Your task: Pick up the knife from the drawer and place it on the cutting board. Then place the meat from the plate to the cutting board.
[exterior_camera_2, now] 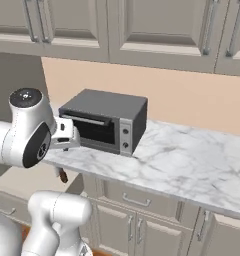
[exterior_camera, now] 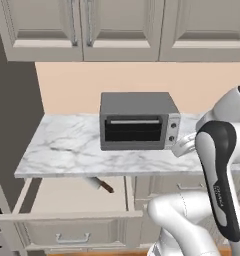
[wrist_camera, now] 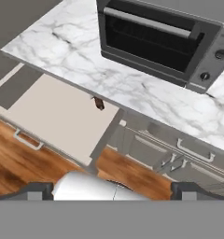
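Note:
The drawer [exterior_camera: 67, 200] stands pulled out under the left end of the marble counter, its pale inside showing. The knife [exterior_camera: 101, 185] lies at the drawer's back right, its blade partly tucked under the counter edge and its reddish-brown handle [wrist_camera: 99, 103] pointing out. My gripper [wrist_camera: 113, 192] is open and holds nothing; it hangs well above and to the right of the knife, with the two fingertips [wrist_camera: 37, 190] far apart. In the base views the hand [exterior_camera: 184, 145] hovers in front of the toaster oven. The cutting board, the meat and the plate are out of view.
A grey toaster oven [exterior_camera: 138, 120] sits on the marble counter [exterior_camera: 62, 145], close behind the hand. Wall cabinets [exterior_camera: 82, 30] hang above. Shut drawers and doors [exterior_camera_2: 137, 205] run below the counter to the right. A dark wall [exterior_camera: 12, 125] bounds the left.

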